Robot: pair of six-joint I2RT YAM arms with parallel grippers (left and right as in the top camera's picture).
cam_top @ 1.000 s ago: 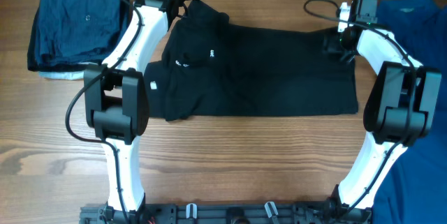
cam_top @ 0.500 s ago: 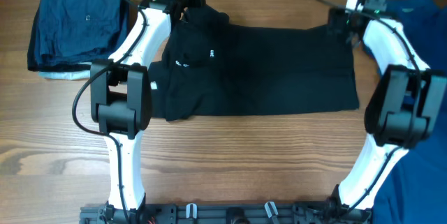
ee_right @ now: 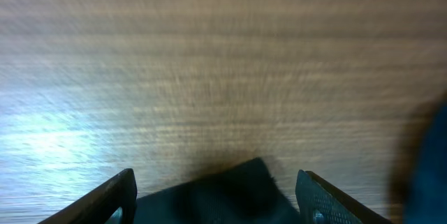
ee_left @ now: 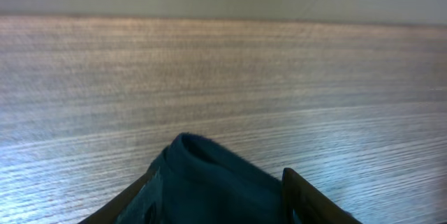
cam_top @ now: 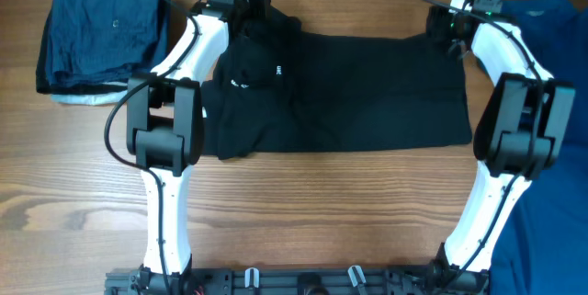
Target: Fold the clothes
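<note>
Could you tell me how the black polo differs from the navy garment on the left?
The polo is black; the navy garment is dark blue. The polo lies spread out in the middle; the navy garment sits folded at the far left. The polo covers more area than the navy garment. Both lie on the table.

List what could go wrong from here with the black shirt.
Only a little fabric shows inside the left tool and the right tool; an edge may slip free as they close.
The black shirt is bunched near its collar, so a fold could trap creases.
The blue shirt lies close by the right tool and might get dragged.
</note>
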